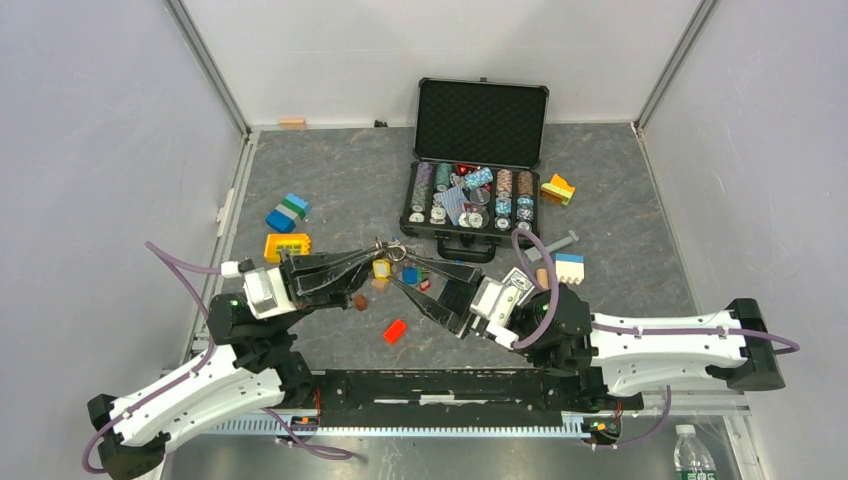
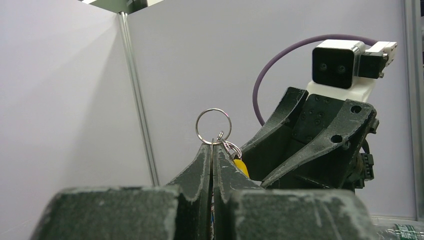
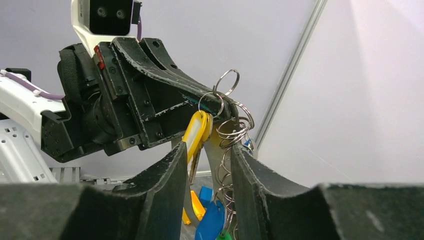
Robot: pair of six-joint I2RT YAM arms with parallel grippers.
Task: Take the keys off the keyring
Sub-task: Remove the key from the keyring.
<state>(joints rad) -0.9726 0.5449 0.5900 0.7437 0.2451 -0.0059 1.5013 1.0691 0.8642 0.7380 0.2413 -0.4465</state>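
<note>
**Keyring pinched on the left, keys hanging between spread fingers on the right**

Our left gripper [image 2: 213, 148] has its fingers pressed together on the keyring [image 2: 197, 127], whose loop stands up above the tips. Our right gripper [image 3: 207, 150] is spread, and the keys [image 3: 196, 131] hang in the gap between its fingers. We cannot tell whether either finger touches them. The two grippers meet tip to tip in mid-air over the near middle of the table [image 1: 330, 180].

The left wrist view hides nearly all of the bunch behind its own fingers, so only a sliver of the yellow cover [image 2: 241, 167] shows. From above, the ring is a small tangle, too fine to read. Only the right wrist view shows a chain of small rings [image 3: 235, 131] below the loop, and a blue cover [image 3: 210, 222] cut off at the bottom edge.

The table is a grey marbled mat walled by pale panels. Seen from above are an open poker chip case [image 1: 480, 120] at the far side, toy blocks [image 1: 288, 212] to the left, and a red block [image 1: 395, 331] near the arms.
</note>
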